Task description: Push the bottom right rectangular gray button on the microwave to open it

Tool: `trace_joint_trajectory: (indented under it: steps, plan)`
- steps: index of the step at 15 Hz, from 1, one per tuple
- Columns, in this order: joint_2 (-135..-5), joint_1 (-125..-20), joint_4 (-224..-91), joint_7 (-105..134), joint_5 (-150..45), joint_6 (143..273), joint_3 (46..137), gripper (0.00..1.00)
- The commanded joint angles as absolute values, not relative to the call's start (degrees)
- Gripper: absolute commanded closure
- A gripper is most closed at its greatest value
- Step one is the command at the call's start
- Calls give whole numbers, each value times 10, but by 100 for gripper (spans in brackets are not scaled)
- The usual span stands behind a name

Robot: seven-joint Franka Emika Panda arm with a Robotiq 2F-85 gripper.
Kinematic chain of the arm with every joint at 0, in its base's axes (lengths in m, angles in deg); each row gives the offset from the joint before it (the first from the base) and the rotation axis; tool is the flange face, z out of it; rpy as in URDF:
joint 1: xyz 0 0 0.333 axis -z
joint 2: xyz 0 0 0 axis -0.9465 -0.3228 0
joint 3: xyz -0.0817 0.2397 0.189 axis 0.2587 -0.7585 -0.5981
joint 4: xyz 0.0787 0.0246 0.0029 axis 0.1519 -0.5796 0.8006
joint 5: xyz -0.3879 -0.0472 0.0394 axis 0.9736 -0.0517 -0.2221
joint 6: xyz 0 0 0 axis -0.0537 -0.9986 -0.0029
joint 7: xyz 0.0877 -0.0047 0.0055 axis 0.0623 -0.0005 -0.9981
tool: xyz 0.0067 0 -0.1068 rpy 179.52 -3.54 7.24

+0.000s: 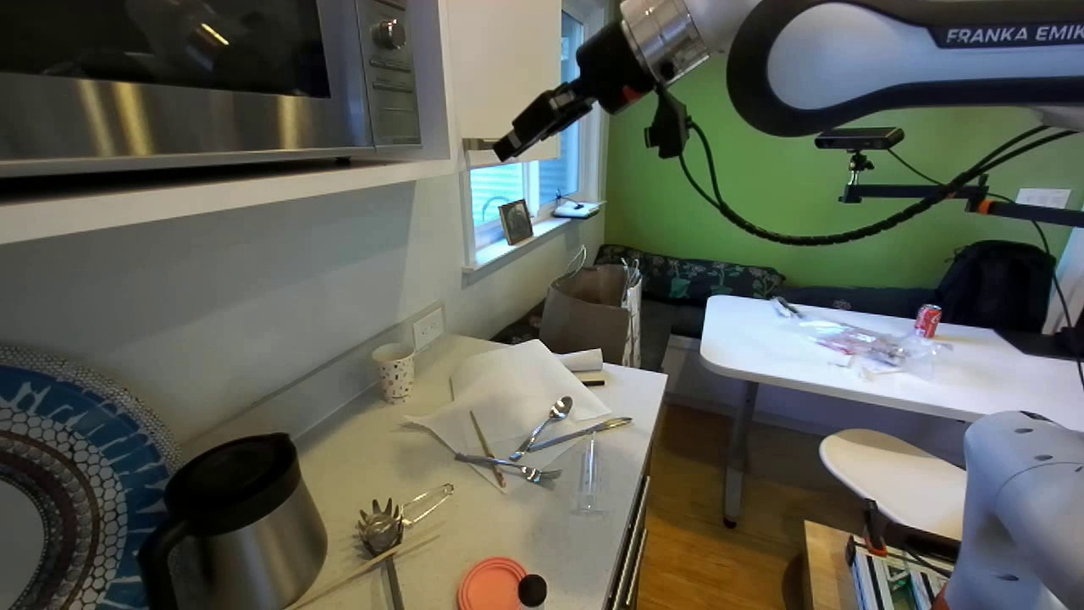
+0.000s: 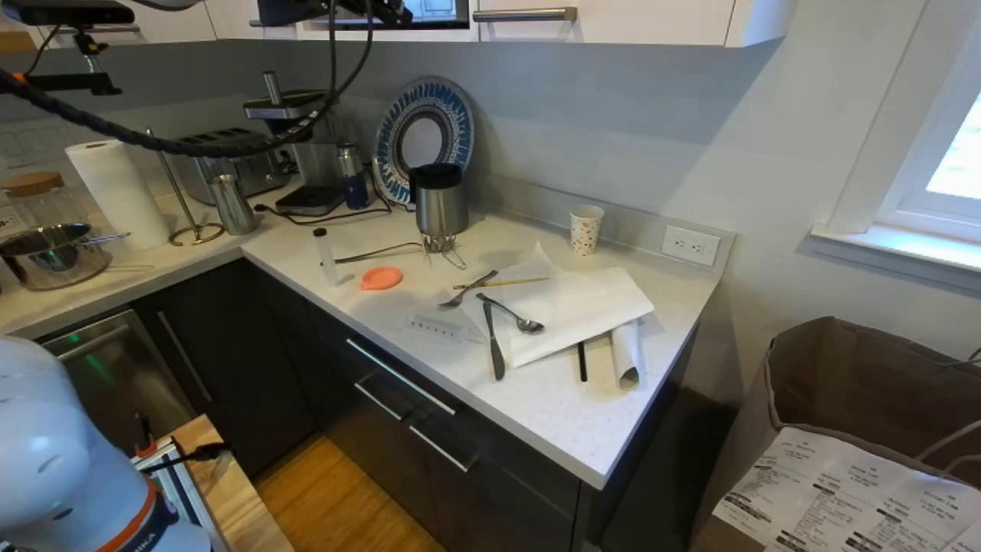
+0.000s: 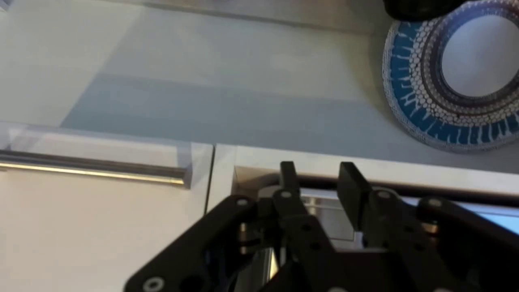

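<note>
The stainless-steel microwave (image 1: 254,119) with dark glass door sits in a white cabinet recess at the upper left of an exterior view. Its control strip carries a knob (image 1: 389,34) and a gray rectangular button (image 1: 395,123) at the bottom. In an exterior view only the microwave's lower part (image 2: 438,11) shows at the top edge. My gripper (image 1: 505,150) is in the air right of the microwave, apart from it. In the upside-down wrist view my gripper (image 3: 317,174) is open and empty, its fingers partly covering the control strip; a gray rectangle (image 3: 334,223) shows between them.
A white cabinet door (image 1: 508,68) with a bar handle (image 3: 93,168) adjoins the microwave. The white shelf edge (image 3: 405,169) runs below it. On the counter below stand a metal carafe (image 1: 262,534), a patterned plate (image 1: 127,440), a paper cup (image 2: 585,230) and loose cutlery.
</note>
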State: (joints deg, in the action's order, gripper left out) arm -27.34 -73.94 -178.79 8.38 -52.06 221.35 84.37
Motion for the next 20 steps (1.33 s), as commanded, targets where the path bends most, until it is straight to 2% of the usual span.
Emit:
trace_joint_trajectory:
  steps: [1,3,4,8,9,10,20]
  plan:
    - [-284,-740,-1775,88,-521,2228,839,70]
    - [-296,-741,-1762,91,-520,2243,834,86]
    - [-299,-741,-1758,91,-520,2244,834,89]
    - [-302,-741,-1756,91,-520,2245,834,89]
    - [-302,-741,-1756,91,-520,2245,834,97]
    - [-308,-726,-1752,105,-504,2265,828,99]
    - [-360,-739,-1729,122,-541,2352,833,100]
